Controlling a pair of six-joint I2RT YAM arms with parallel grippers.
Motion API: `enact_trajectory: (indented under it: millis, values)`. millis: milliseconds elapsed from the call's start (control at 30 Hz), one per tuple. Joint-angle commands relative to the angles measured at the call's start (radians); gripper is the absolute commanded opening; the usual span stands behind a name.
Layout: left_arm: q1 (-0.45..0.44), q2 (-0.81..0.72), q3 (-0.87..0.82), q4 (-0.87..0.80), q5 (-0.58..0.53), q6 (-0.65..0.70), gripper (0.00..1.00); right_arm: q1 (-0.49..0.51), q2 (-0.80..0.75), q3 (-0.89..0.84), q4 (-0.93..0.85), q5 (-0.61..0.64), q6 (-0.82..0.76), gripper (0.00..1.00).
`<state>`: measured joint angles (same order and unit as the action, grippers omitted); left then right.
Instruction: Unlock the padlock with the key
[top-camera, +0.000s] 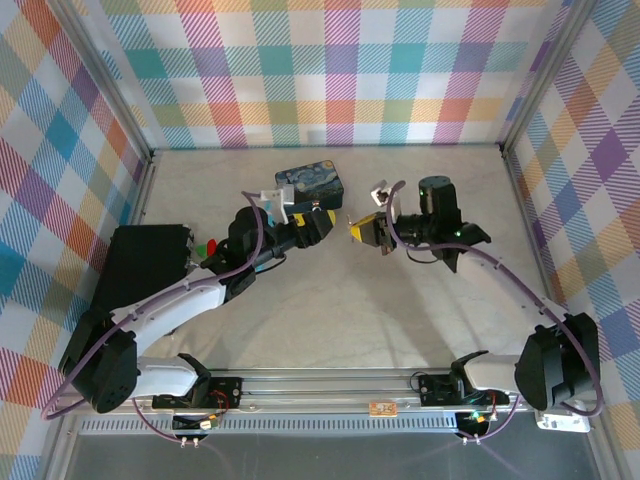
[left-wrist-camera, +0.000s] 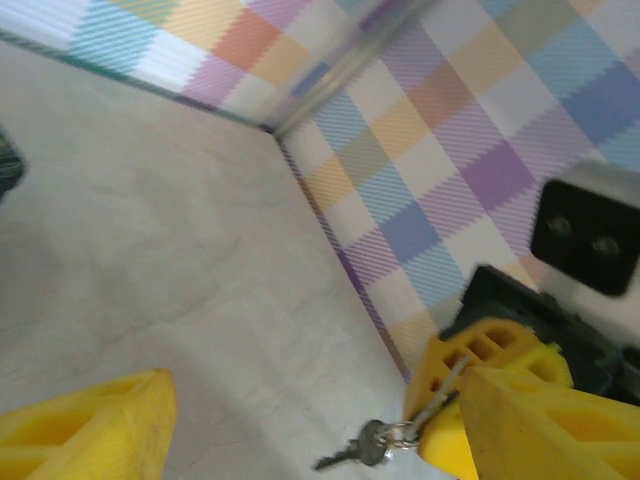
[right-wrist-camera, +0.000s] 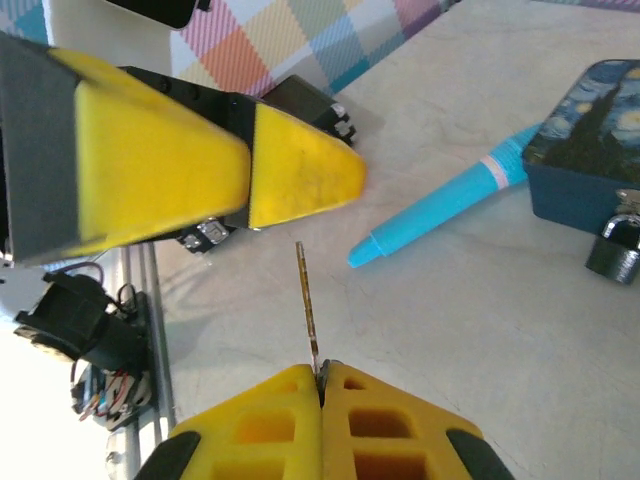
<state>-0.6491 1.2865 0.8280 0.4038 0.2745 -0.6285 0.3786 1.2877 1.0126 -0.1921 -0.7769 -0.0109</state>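
Pinching the key (right-wrist-camera: 307, 300) blade-out between closed fingers, the right gripper (right-wrist-camera: 320, 372) presents it to the wide-open left gripper (left-wrist-camera: 315, 385), seemingly for a handover. The padlock (right-wrist-camera: 614, 250) lies untouched against the tin (right-wrist-camera: 590, 140) near the table's far edge.

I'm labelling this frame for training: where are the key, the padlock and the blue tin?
key (right-wrist-camera: 308, 300), right wrist view, middle of its thin blade.
padlock (right-wrist-camera: 612, 260), right wrist view, its black body.
blue tin (right-wrist-camera: 588, 140), right wrist view, its painted lid.
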Motion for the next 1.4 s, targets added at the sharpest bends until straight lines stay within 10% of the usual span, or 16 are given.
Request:
enact_trajectory:
  millis: [0, 467, 800, 1033, 1367]
  values:
    - [-0.001, 0.030, 0.083, -0.019, 0.169, 0.126, 0.74, -0.006, 0.041, 0.059, -0.112, -0.107, -0.066, 0.00]
    - [-0.001, 0.135, 0.128, 0.058, 0.276, 0.110, 0.50, -0.006, 0.064, 0.072, -0.100, -0.153, -0.036, 0.00]
    - [-0.001, 0.146, 0.119, 0.096, 0.275, 0.075, 0.00, -0.006, 0.060, 0.056, -0.048, -0.116, 0.012, 0.00]
    - [-0.003, 0.144, 0.083, 0.153, 0.203, 0.016, 0.00, -0.017, -0.042, -0.079, 0.180, -0.019, 0.203, 0.30]
    - [-0.018, 0.160, 0.053, 0.248, 0.177, -0.047, 0.00, -0.017, -0.055, -0.304, 0.716, -0.035, 0.509, 0.45]
